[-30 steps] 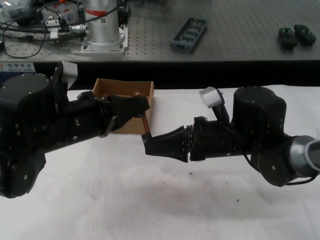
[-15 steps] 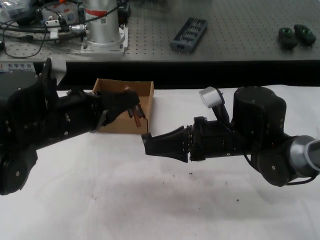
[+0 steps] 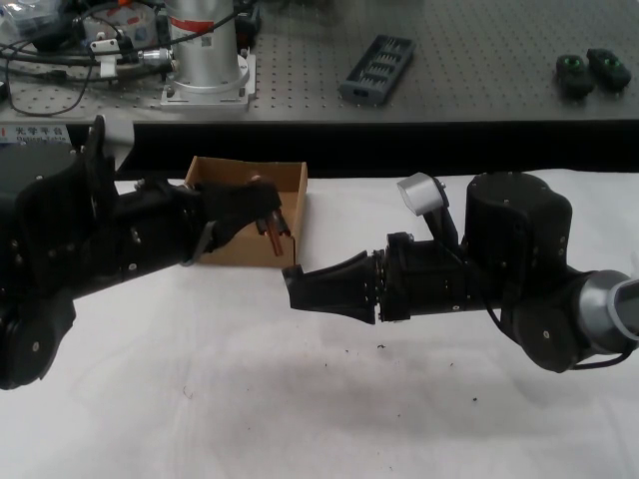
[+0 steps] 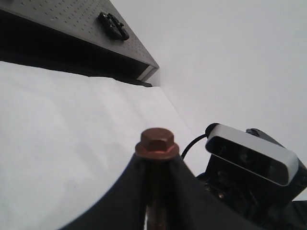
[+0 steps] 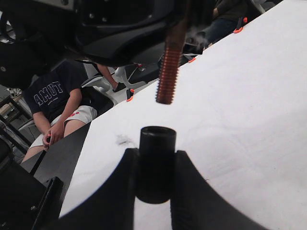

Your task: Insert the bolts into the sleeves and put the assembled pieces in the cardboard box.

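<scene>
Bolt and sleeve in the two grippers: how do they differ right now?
The bolt is copper-coloured and threaded; the sleeve is black, smooth and hollow, with an open mouth. The bolt is held by the left gripper just under its hex head; the sleeve sits in the right gripper. The bolt's tip points toward the sleeve's mouth across a gap, not inserted. Both are clamped in a gripper.

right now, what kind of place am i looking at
Most likely a robotics or optics lab: a perforated metal breadboard table runs along the back, a metal post and cables sit on it, and a robot arm hangs over a white-covered bench.
</scene>
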{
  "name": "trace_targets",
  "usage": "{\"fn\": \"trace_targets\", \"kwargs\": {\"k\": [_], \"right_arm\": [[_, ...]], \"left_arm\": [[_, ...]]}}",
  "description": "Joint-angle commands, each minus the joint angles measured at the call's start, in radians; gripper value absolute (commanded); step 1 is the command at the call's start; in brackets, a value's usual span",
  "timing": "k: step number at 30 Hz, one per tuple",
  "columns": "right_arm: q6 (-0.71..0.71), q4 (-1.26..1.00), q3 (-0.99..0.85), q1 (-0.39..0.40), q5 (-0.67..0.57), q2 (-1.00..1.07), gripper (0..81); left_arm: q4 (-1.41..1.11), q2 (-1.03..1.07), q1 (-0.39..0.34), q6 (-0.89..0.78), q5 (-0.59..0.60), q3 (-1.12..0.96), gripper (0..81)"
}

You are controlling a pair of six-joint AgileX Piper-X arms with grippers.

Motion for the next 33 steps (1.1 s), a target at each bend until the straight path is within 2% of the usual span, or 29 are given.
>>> {"fn": "trace_targets", "kwargs": {"k": [1, 13, 23, 28, 33], "right_arm": [[0.021, -0.024, -0.009, 0.005, -0.004, -0.019, 5.1], [0.021, 0.002, -0.030, 0.005, -0.022, -0.019, 5.1], [0.021, 0.006, -0.030, 0.005, -0.027, -0.019, 5.1], [0.030, 0.006, -0.030, 0.001, -0.027, -0.019, 5.1], [0.034, 0.021, -0.030, 0.001, -0.027, -0.019, 5.1]], "left_arm": [[-0.004, -0.014, -0.007, -0.007, 0.009, -0.003, 0.6], [0.025, -0.014, -0.029, -0.042, 0.028, -0.003, 0.6], [0.055, -0.021, -0.026, -0.253, 0.037, -0.003, 0.6], [0.067, -0.038, -0.026, -0.105, 0.144, -0.003, 0.6], [0.079, -0.037, -0.026, -0.024, 0.165, -0.003, 0.6]]}}
